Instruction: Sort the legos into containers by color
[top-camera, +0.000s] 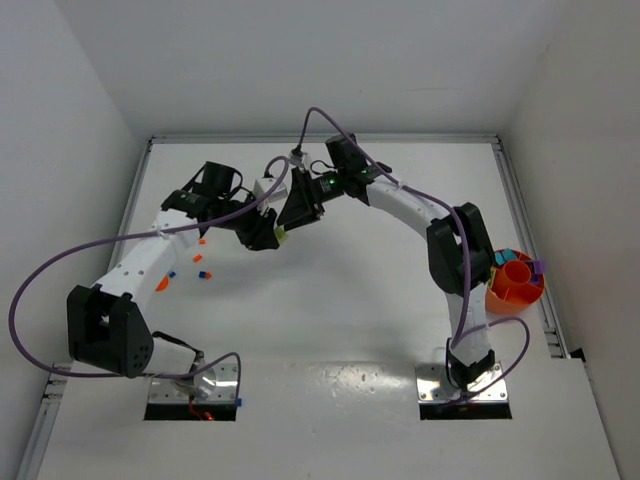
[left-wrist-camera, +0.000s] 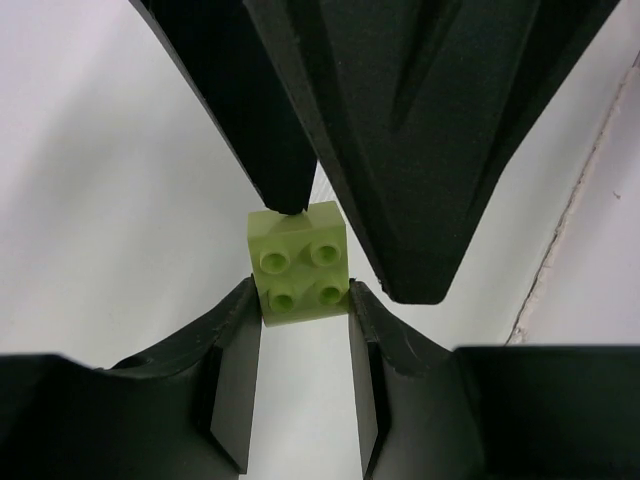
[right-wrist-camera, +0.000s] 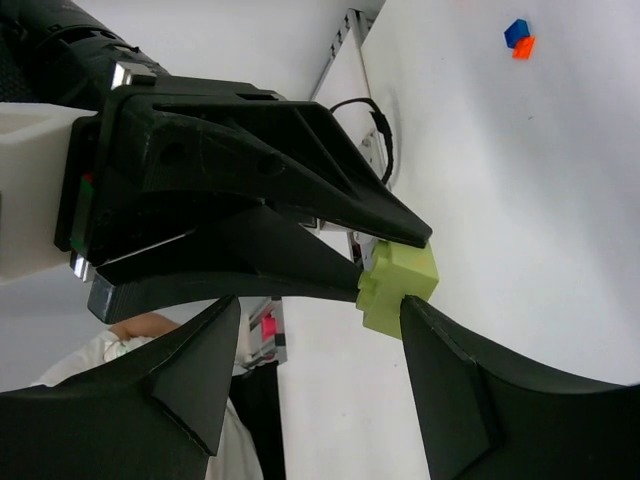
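A lime green brick (top-camera: 281, 236) is pinched between the tips of my left gripper (top-camera: 272, 238), above the table's back middle. In the left wrist view the brick (left-wrist-camera: 298, 262) sits studs-up between my left gripper's (left-wrist-camera: 302, 290) shut jaws. My right gripper (top-camera: 290, 222) is open around the same brick. One of its fingers (left-wrist-camera: 285, 150) touches the brick's far edge. In the right wrist view the brick (right-wrist-camera: 400, 284) rests against the right finger of my right gripper (right-wrist-camera: 320, 300). The orange bowl (top-camera: 500, 292) stands at the far right with cyan and purple bricks in its ring.
Several small orange and blue bricks (top-camera: 200, 268) lie on the table under my left arm; two of them (right-wrist-camera: 519, 38) show in the right wrist view. A raised rail (top-camera: 525, 230) borders the table on the right beside the bowl.
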